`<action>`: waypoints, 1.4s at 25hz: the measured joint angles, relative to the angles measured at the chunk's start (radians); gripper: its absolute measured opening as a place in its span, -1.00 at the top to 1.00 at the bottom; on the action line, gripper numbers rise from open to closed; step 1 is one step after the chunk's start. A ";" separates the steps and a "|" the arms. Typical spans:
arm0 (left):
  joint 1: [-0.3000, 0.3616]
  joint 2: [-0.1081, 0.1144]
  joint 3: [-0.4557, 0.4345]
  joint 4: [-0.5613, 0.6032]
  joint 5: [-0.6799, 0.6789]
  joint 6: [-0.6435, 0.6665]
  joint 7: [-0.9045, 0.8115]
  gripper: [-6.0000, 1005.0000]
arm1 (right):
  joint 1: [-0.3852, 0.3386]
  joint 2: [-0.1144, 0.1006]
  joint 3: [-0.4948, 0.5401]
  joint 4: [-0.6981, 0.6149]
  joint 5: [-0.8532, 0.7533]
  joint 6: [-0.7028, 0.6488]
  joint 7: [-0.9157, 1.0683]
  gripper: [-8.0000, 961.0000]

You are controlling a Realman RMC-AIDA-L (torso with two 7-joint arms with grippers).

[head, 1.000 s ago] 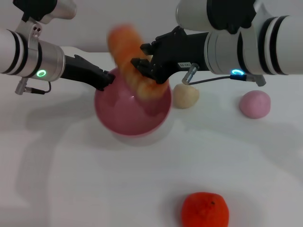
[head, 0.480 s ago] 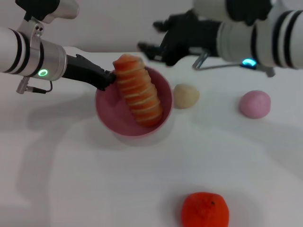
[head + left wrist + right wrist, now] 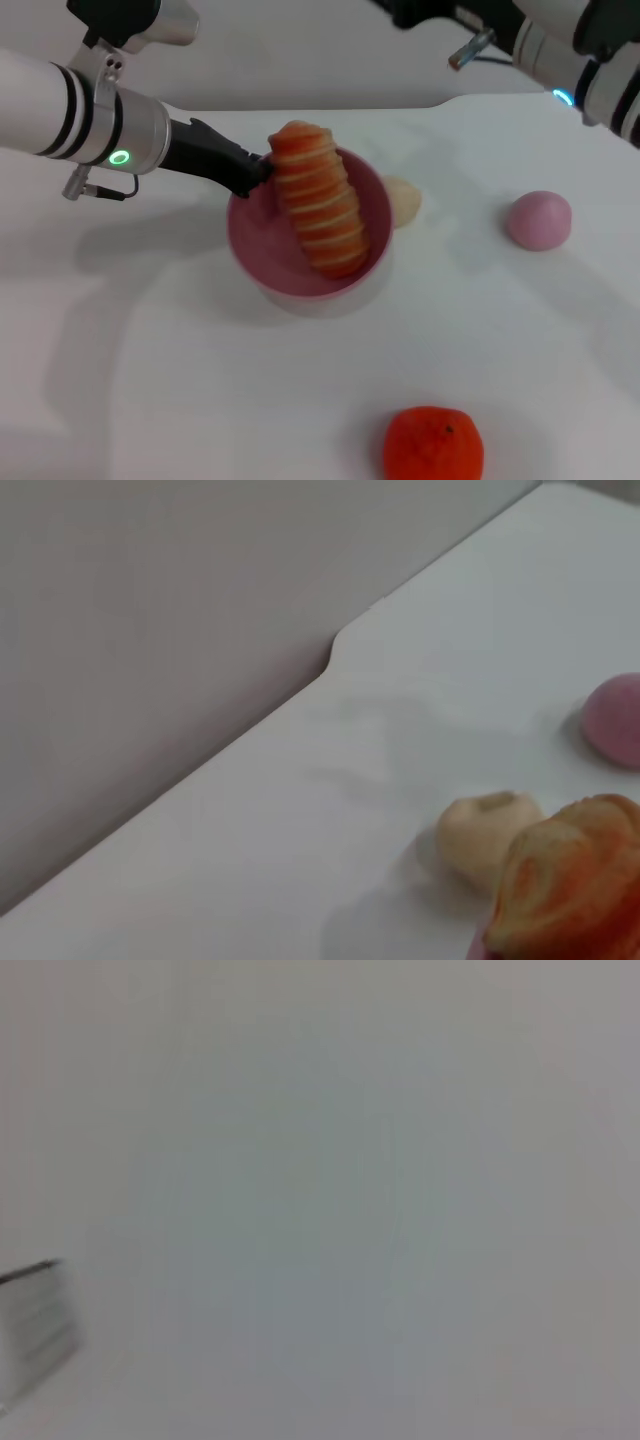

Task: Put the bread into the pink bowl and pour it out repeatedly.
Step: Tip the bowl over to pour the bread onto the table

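The bread leans inside the pink bowl, one end sticking up over the far rim. My left gripper reaches in from the left and is shut on the bowl's left rim. In the left wrist view the raised end of the bread shows close by. My right arm is raised at the top right, well away from the bowl. Only a dark part of its gripper shows at the top edge. The right wrist view shows a blank grey surface and part of a pale, dark-edged thing at the left edge.
A beige ball sits just right of the bowl and also shows in the left wrist view. A small pink ball lies farther right. A round orange fruit rests near the front edge of the white table.
My right gripper let go of the bread and pulled up and away to the right. The bread dropped into the bowl. The left gripper has shifted the bowl slightly right.
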 joint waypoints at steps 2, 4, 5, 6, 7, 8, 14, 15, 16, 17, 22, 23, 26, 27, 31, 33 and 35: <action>0.000 0.000 0.003 -0.002 -0.014 -0.007 0.003 0.90 | -0.010 0.000 -0.052 0.025 0.030 0.143 -0.054 -0.12; 0.000 0.000 0.015 -0.002 -0.020 -0.015 0.000 0.90 | -0.010 -0.001 -0.093 0.056 0.014 0.269 -0.061 -0.12; 0.000 -0.001 0.019 -0.002 -0.020 -0.017 -0.002 0.90 | -0.008 -0.001 -0.116 0.076 0.000 0.346 -0.052 -0.12; 0.001 -0.002 0.025 -0.002 -0.020 -0.019 -0.003 0.90 | -0.006 -0.002 -0.132 0.091 -0.009 0.401 -0.039 -0.12; 0.001 -0.004 0.030 -0.002 -0.024 -0.022 -0.004 0.90 | -0.003 -0.004 -0.150 0.112 -0.019 0.474 -0.010 -0.12; 0.001 -0.004 0.030 -0.002 -0.024 -0.022 -0.004 0.90 | -0.002 -0.006 -0.167 0.139 -0.036 0.558 0.038 -0.12; 0.011 -0.003 0.051 -0.003 -0.060 -0.044 -0.004 0.90 | -0.031 -0.011 -0.151 0.313 -0.317 0.904 0.612 -0.12; 0.011 -0.003 0.051 -0.003 -0.064 -0.045 -0.004 0.90 | -0.037 -0.011 -0.137 0.341 -0.368 0.932 0.706 -0.12; 0.011 -0.003 0.051 -0.003 -0.068 -0.046 -0.004 0.90 | -0.045 -0.012 -0.120 0.369 -0.417 0.959 0.799 -0.12; 0.012 -0.003 0.052 -0.004 -0.072 -0.047 -0.002 0.90 | -0.052 -0.012 -0.106 0.400 -0.463 0.989 0.885 -0.12; 0.014 -0.003 0.111 -0.005 -0.117 -0.097 0.006 0.90 | -0.074 -0.016 -0.096 0.549 -0.525 1.211 1.039 -0.12; 0.014 -0.002 0.135 -0.005 -0.130 -0.118 0.007 0.90 | -0.076 -0.016 -0.096 0.575 -0.526 1.246 1.039 -0.12; 0.014 -0.002 0.202 0.002 -0.166 -0.178 0.024 0.90 | -0.085 -0.016 -0.085 0.650 -0.523 1.321 1.032 -0.12; 0.013 -0.004 0.232 0.004 -0.184 -0.204 0.038 0.90 | -0.089 -0.016 -0.078 0.668 -0.521 1.332 1.031 -0.12; 0.006 -0.005 0.341 0.006 -0.223 -0.316 0.086 0.90 | -0.105 -0.014 -0.060 0.738 -0.492 1.372 1.025 -0.12; 0.006 -0.005 0.380 0.007 -0.225 -0.385 0.107 0.90 | -0.115 -0.014 -0.060 0.759 -0.480 1.386 1.023 -0.12; 0.004 -0.006 0.417 0.003 -0.225 -0.476 0.131 0.90 | -0.127 -0.014 -0.061 0.770 -0.479 1.395 1.021 -0.12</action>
